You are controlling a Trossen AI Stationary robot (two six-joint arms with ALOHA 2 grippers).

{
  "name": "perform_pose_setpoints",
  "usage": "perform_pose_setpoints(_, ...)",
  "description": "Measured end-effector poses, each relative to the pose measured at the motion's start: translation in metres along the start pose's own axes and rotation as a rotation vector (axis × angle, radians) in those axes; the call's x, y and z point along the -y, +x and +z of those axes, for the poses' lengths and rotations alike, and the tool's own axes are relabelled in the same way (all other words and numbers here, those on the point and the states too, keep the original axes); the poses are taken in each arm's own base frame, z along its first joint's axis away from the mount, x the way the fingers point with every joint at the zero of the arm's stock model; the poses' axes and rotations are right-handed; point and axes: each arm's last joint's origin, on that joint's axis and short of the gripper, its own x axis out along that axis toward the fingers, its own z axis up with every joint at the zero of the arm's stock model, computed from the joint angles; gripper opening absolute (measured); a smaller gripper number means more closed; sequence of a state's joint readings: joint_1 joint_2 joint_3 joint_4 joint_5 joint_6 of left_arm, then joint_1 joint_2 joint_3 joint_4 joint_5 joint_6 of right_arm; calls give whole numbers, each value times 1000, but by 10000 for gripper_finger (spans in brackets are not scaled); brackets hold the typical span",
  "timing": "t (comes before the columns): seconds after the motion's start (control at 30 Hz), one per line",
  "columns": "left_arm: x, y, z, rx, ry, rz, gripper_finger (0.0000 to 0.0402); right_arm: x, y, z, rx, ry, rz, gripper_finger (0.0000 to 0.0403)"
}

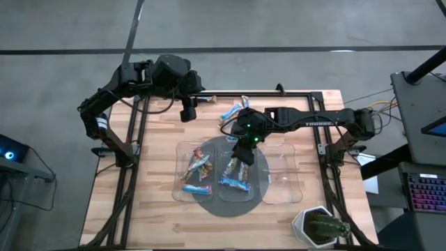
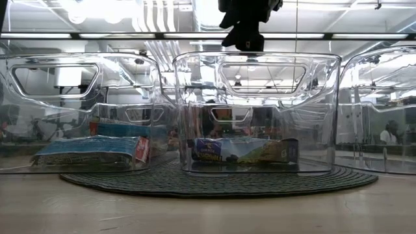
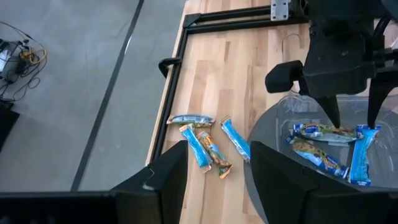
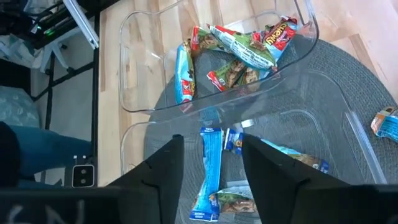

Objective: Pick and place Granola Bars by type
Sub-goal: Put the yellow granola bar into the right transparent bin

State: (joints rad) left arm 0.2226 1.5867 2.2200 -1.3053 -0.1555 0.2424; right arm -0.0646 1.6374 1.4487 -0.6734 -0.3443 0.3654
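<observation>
I see my right tool (image 1: 244,152) parted and empty over the middle tray (image 1: 259,183), left tool (image 3: 217,180) part open above loose Granola Bars (image 3: 205,140) on the bench (image 1: 160,223); light, slippery foil, best pinched mid-length across the narrow width.

The bench (image 1: 153,209) is pale striped wood with a black metal frame (image 1: 136,132), and the bins (image 1: 282,174) on it are see-through plastic sitting on a dark grey ribbed round mat (image 1: 230,206). Bars in the left bin (image 4: 239,53) are a mix of red, green and brown with some blue, the middle-bin bars (image 4: 211,168) are mostly bright blue. Both arms are black, and a white pot (image 1: 306,223) holds a green plant (image 1: 327,226).
</observation>
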Motion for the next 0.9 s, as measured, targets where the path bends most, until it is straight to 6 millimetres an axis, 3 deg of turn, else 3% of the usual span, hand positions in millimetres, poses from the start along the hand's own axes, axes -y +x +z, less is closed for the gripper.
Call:
perform_pose_setpoints(0.17,1,0,-3,-32,-1,-8,156,-7,-7,3,53,-33,25,155)
perform_pose_setpoints(0.37,1,0,-5,-46,1,-14,155,-18,-32,11,205,-142,53,139)
perform_pose_setpoints(0.9,2,-11,-2,43,-42,-131,84,-41,-120,2,524,-274,-92,95)
